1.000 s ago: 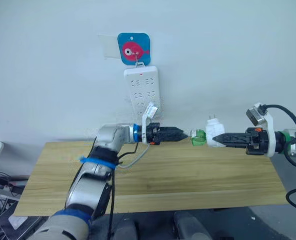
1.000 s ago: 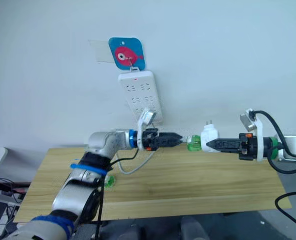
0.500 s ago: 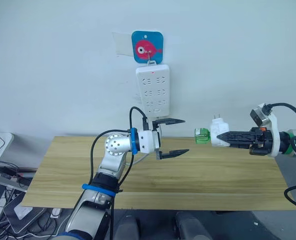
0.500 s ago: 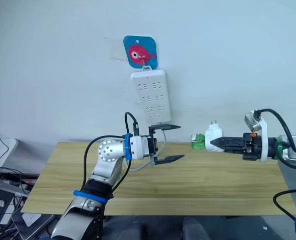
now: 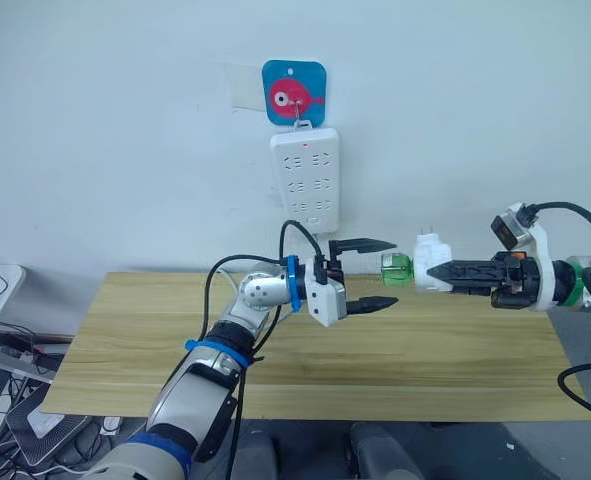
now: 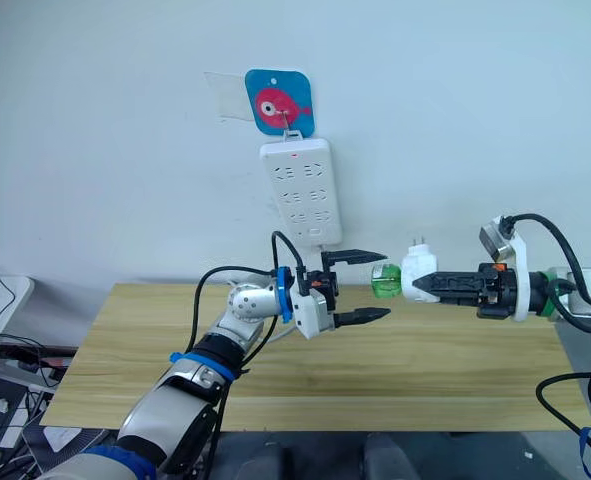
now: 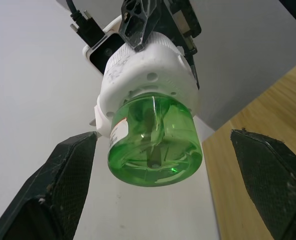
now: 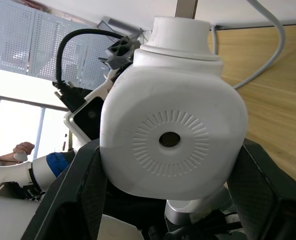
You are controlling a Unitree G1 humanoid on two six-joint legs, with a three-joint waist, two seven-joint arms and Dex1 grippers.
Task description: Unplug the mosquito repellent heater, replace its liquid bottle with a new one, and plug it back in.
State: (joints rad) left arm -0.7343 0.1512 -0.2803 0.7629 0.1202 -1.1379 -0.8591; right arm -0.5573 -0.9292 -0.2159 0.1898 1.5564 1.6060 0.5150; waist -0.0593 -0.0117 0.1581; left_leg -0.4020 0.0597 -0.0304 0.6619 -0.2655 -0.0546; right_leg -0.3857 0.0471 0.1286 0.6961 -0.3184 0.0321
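Heater's unplugged: my right end effector (image 5: 422, 270) is gripping the mosquito repellent heater (image 5: 432, 264), and my wide-open left end effector (image 5: 387, 272) is flanking its green liquid bottle (image 5: 396, 268). Swap and replugging left.

Airborne white heater (image 5: 433, 265) (green bottle (image 5: 396, 267))

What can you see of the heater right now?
The heater is a small white rounded plastic unit, unplugged and held in the air above the wooden table by the right gripper, whose fingers clamp its sides. Two metal prongs point up from it. A round hole ringed by fine ribs marks the end facing the right wrist. A green see-through bottle sticks out of the opposite end, toward the open left gripper, whose fingers flank the bottle without touching.
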